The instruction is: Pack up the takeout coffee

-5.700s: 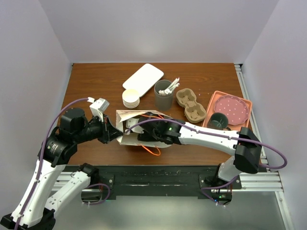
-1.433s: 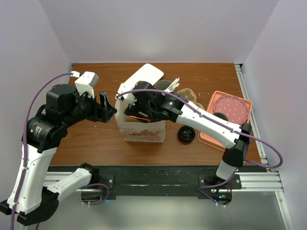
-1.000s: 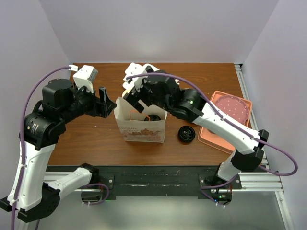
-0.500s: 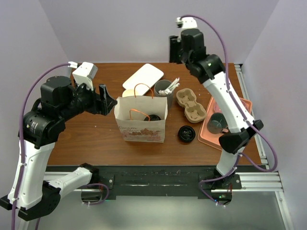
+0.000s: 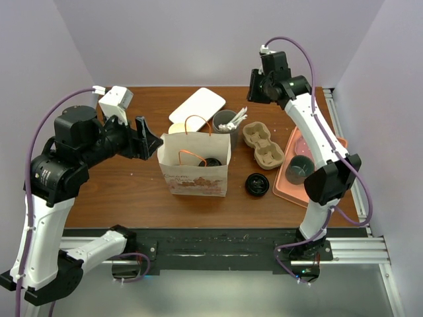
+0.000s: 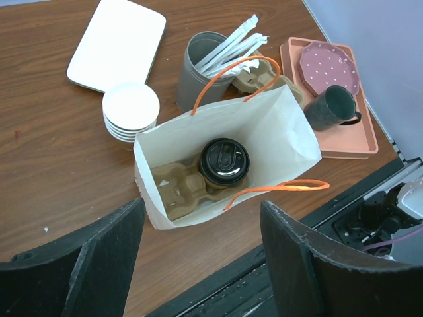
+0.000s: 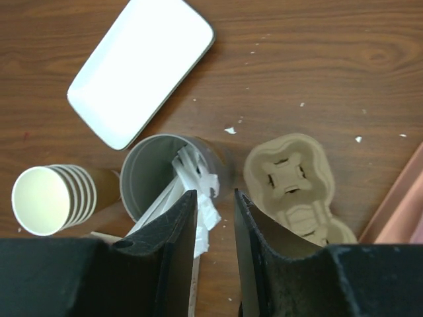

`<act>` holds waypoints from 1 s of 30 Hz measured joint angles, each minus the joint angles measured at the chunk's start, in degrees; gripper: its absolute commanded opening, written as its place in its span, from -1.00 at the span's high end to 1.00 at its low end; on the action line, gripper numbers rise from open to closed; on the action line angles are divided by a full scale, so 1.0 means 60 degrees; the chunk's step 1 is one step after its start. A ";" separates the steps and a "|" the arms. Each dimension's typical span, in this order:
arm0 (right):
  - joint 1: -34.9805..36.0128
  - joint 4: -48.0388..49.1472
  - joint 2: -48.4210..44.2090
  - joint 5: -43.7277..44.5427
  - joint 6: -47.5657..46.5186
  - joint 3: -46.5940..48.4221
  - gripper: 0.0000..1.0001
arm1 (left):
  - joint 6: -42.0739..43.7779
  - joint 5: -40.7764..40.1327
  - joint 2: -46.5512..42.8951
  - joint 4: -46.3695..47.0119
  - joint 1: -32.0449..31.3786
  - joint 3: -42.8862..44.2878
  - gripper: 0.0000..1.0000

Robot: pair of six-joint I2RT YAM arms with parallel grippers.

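Observation:
The takeout coffee (image 6: 224, 161), a cup under a round black lid, stands inside the open white paper bag (image 6: 289, 129) in a brown cardboard carrier (image 6: 176, 189). From above its lid (image 5: 213, 161) shows in the bag (image 5: 193, 173) at the table's middle. My left gripper (image 5: 142, 137) hovers just left of the bag, open and empty, its fingers (image 6: 106, 254) framing the bag from above. Raised high over the table's back right, my right gripper (image 5: 259, 87) holds nothing. Its jaws (image 7: 215, 198) stand a narrow gap apart above the grey utensil cup (image 7: 165, 175).
Behind the bag are a white tray (image 5: 197, 105), a stack of lidless cups (image 7: 49, 198), the utensil cup (image 5: 227, 125) and an empty cardboard carrier (image 5: 263, 145). A loose black lid (image 5: 257, 184) lies right of the bag. A pink tray (image 5: 338, 142) holds a dark mug (image 5: 301, 166).
My right arm lifted away from the bag's mouth and swung up to the back right, its jaws narrowing. The left arm rose and its gripper opened.

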 measured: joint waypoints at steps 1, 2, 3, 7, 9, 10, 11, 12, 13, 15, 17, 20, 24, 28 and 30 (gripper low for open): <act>0.0000 0.0029 0.0025 -0.0186 0.0018 -0.0022 0.37 | -0.0051 0.0015 0.0000 -0.0004 0.0000 0.0000 -0.50; 0.0000 0.0076 0.0036 -0.0324 0.0033 -0.0076 0.38 | -0.0087 0.0018 -0.0007 -0.0011 0.0000 0.0000 -0.49; 0.0004 0.0098 0.0036 -0.0437 0.0036 -0.0135 0.39 | -0.0117 0.0022 -0.0018 -0.0029 0.0000 0.0000 -0.49; 0.0004 0.0255 0.0040 -0.0707 0.0044 -0.0681 0.44 | -0.0266 0.0051 -0.0215 -0.0066 0.0000 -0.0018 -0.49; 0.0004 0.0248 0.0066 -0.0739 0.0044 -0.0863 0.48 | -0.0335 0.0055 -0.0328 -0.0087 0.0000 -0.0025 -0.49; 0.0004 0.0251 0.0091 -0.0747 0.0044 -0.0892 0.48 | -0.0357 0.0062 -0.0364 -0.0091 0.0000 -0.0022 -0.49; 0.0004 0.0262 0.0095 -0.0754 0.0044 -0.0911 0.48 | -0.0379 0.0062 -0.0401 -0.0087 0.0000 -0.0022 -0.50; 0.0004 0.0284 0.0095 -0.0769 0.0044 -0.0936 0.49 | -0.0408 0.0073 -0.0448 -0.0087 0.0000 -0.0025 -0.50; 0.0004 0.0306 0.0095 -0.0769 0.0044 -0.0947 0.49 | -0.0419 0.0076 -0.0488 -0.0087 0.0000 -0.0022 -0.50; 0.0004 0.0393 0.0095 -0.0772 0.0044 -0.0954 0.50 | -0.0437 0.0080 -0.0517 -0.0087 0.0000 -0.0022 -0.50; 0.0004 0.0466 0.0095 -0.0769 0.0040 -0.0965 0.53 | -0.0448 0.0080 -0.0506 -0.0084 0.0000 -0.0025 -0.50; 0.0000 0.0510 0.0095 -0.0765 0.0036 -0.0965 0.53 | -0.0503 0.0084 -0.0499 -0.0066 0.0000 -0.0051 -0.50; 0.0000 0.0528 0.0095 -0.0725 0.0029 -0.0969 0.55 | -0.0517 0.0084 -0.0488 -0.0044 0.0000 -0.0058 -0.50; 0.0000 0.0528 0.0095 -0.0692 -0.0004 -0.0969 0.56 | -0.0590 0.0095 -0.0481 -0.0029 0.0000 -0.0058 -0.50; 0.0000 0.0528 0.0098 -0.0692 -0.0011 -0.0969 0.56 | -0.0616 0.0120 -0.0474 0.0015 0.0000 -0.0073 -0.50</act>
